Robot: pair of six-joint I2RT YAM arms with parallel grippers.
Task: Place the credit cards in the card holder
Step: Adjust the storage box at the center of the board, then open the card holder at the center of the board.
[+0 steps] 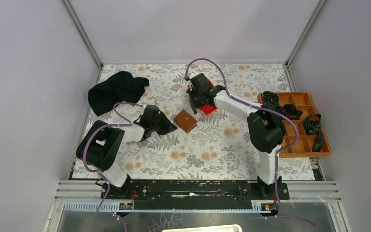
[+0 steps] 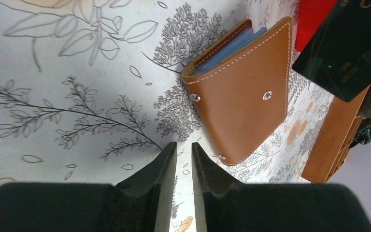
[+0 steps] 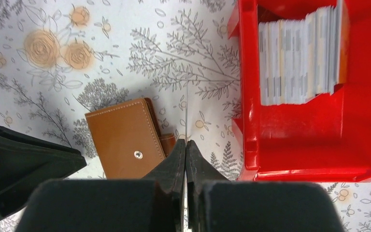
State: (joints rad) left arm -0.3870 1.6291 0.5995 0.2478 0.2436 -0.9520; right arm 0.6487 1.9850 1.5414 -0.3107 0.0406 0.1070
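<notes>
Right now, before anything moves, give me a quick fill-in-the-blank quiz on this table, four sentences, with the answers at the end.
1. The stack of cards stands in the ___ bin.
2. The right gripper pinches a credit card that shows only its thin ___.
3. The card holder shows ___ plastic sleeves inside its fold.
4. The left gripper, slightly open, holds ___.
Missing: red, edge, blue, nothing.
</notes>
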